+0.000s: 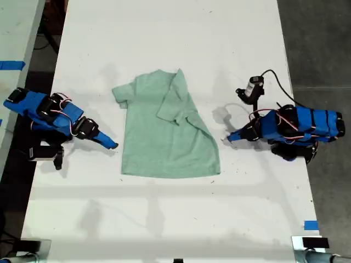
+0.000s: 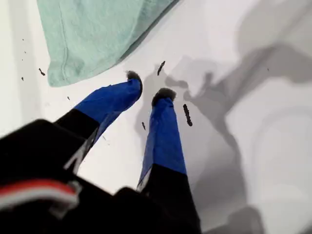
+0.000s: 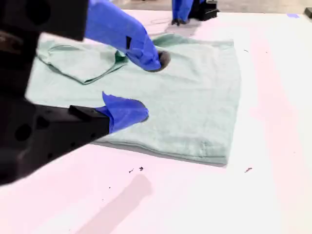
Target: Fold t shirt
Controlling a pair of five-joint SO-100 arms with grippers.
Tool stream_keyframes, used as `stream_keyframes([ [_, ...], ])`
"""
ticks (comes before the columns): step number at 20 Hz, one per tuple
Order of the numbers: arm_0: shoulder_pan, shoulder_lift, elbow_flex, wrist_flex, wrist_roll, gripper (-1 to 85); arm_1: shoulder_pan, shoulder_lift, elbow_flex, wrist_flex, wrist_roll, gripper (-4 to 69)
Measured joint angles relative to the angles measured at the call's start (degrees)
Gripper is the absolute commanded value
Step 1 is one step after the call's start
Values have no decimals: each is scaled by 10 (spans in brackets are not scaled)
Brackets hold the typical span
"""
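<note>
While the t shirt [image 1: 164, 142] lies flat near the middle of the white surface [image 1: 164, 38], both arms sit beside it, one on each side; neither holds anything.

Shirt: pale mint green, neckline toward the exterior view's top, hem toward its bottom; the side on the exterior view's right is folded inward w/ that sleeve lying on the chest, giving a slanted edge there; the other sleeve sticks out flat toward the exterior view's left.

My first gripper [image 1: 227, 138] is on the exterior view's right, pointing at the shirt's slanted edge, near but not touching; in the first wrist view its jaws [image 2: 148, 85] are blue w/ dark tips, a small gap between them, nothing inside, just above bare surface, a shirt [image 2: 92, 34] corner just beyond.

My second gripper [image 1: 112, 145] is on the exterior view's left, tip just short of the shirt's side edge; in the second wrist view its jaws [image 3: 139, 85] are spread wide & empty, w/ the cloth [image 3: 195, 97] past them; can't tell from that view whether a tip touches the fabric.

A small black device w/ cable [image 1: 253, 86] stands by the first arm; blue tape [image 1: 311, 225] marks the surface's edge at the exterior view's lower right.
</note>
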Motion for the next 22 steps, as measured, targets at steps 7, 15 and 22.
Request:
stream_keyframes([
  [7, 42, 0, 0, 0, 0, 129, 0, 0, 0, 0, -1, 69],
  [15, 43, 0, 0, 0, 0, 129, 0, 0, 0, 0, -1, 66],
  [22, 43, 0, 0, 0, 0, 129, 0, 0, 0, 0, -1, 64],
])
